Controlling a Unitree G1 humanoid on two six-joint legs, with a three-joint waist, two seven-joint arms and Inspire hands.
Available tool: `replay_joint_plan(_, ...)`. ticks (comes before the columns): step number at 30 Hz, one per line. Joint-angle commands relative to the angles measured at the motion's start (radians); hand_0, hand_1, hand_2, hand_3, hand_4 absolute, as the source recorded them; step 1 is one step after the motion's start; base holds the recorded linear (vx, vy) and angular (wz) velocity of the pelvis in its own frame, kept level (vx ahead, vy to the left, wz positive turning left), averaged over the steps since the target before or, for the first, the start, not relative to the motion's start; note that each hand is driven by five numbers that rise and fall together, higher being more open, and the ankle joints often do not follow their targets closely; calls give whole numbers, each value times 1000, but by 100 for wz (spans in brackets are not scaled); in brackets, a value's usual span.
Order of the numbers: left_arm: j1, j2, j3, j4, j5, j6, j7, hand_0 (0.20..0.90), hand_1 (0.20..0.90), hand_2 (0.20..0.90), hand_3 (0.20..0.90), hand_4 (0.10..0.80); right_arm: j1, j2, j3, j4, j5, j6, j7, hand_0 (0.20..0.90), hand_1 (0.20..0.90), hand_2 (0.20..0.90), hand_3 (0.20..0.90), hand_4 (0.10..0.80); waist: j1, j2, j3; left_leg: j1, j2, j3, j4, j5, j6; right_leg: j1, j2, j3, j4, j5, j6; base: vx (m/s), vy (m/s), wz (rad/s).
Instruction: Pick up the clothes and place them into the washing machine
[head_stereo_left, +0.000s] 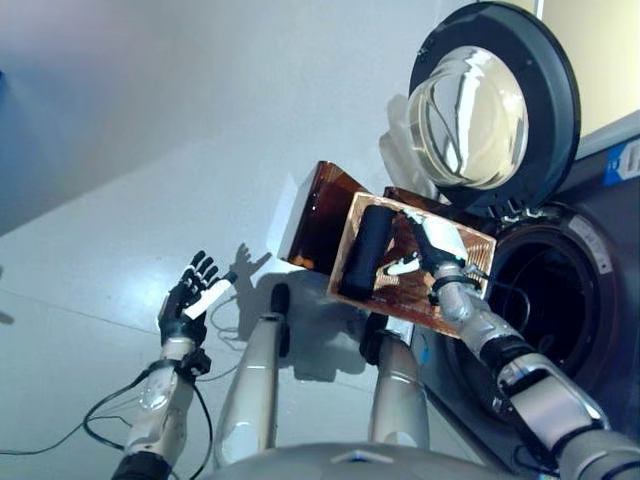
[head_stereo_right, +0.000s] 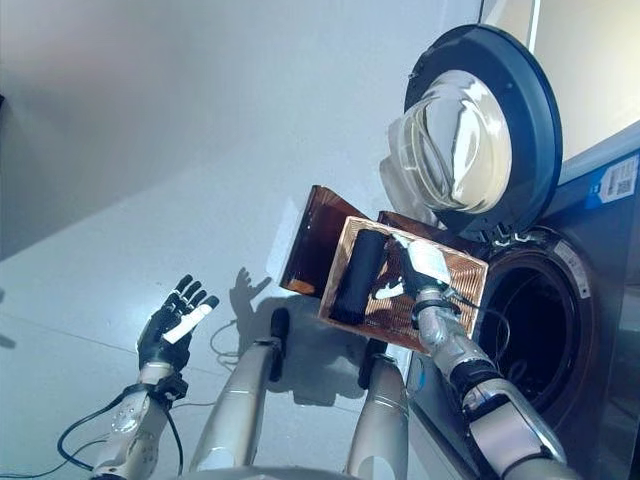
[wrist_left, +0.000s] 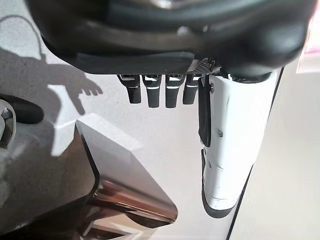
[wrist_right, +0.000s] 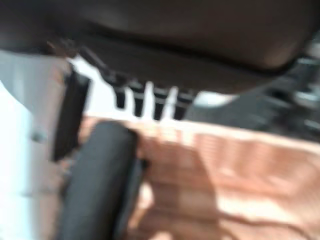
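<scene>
My right robot hand (head_stereo_left: 432, 250) lies against the inner face of a brown woven basket (head_stereo_left: 455, 260), raised and tipped just beside the open drum mouth of the washing machine (head_stereo_left: 540, 300); its fingers are open, not curled round the rim. A dark rolled garment (head_stereo_left: 366, 250), the only clothing I can identify, lies inside the basket along the side away from the drum, beside my right robot hand and apparently not gripped by it. My left robot hand (head_stereo_left: 190, 298) hangs well apart over the grey floor (head_stereo_left: 120, 180), fingers spread and holding nothing. The round glass door (head_stereo_left: 480, 110) stands swung open above the basket. As a judgement, the main risk is that the roll, resting on the side of the basket away from the drum, slides out over that edge and drops to the floor rather than into the drum; a second risk is the basket rim striking the door. The head views show the basket, door and drum together. The right wrist view shows the garment (wrist_right: 97, 180) against the weave, close up and blurred. The left wrist view shows my left fingers (wrist_left: 152, 95) straight and empty, with a glossy brown object (wrist_left: 130, 175) beyond them.
</scene>
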Motion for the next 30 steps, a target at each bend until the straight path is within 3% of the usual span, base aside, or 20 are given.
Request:
replay_joint_plan(1,12,76,32,-137,16,-100,-2,900,900,900,900,800,-81,-124,38,-25,-182,5,-76,900,900,900,900,800,25,13,-16,18,7,-13,16,-27,-39,68,-19,-9,-84,143,14,34,-18,3)
replay_joint_plan(11,-27,87,1,-143,17,-115,27,900,900,900,900,800,-150,-144,182,-17,-426,97,-161,900,900,900,900,800,45,8,7,11,1,-23,-7,-15,-42,73,-24,-24,-94,149,21,17,-10,5)
replay_joint_plan(19,-50,88,6,-133,30,-124,48,900,900,900,900,800,-158,-125,214,-21,-495,144,-204,900,900,900,900,800,59,-3,10,7,-6,-38,-33,-1,-43,66,-22,-39,-100,151,23,6,-20,11)
replay_joint_plan(28,-49,99,3,-136,19,-125,33,900,900,900,900,800,-164,-94,275,98,-564,189,-180,900,900,900,900,800,60,0,-3,-29,-6,-42,44,-38,-41,30,-26,-19,-29,121,16,-4,1,6)
replay_joint_plan(29,-47,102,2,-139,14,-125,31,900,900,900,900,800,-164,-81,283,150,-575,202,-170,900,900,900,900,800,62,6,-9,-29,-4,-47,79,-84,-43,26,-22,-5,10,83,24,70,-8,9)
replay_joint_plan(30,-46,106,2,-145,12,-124,29,900,900,900,900,800,-166,-76,284,170,-575,208,-168,900,900,900,900,800,63,8,-9,-36,-3,-49,92,-89,-44,18,-21,-2,23,74,22,64,-9,2)
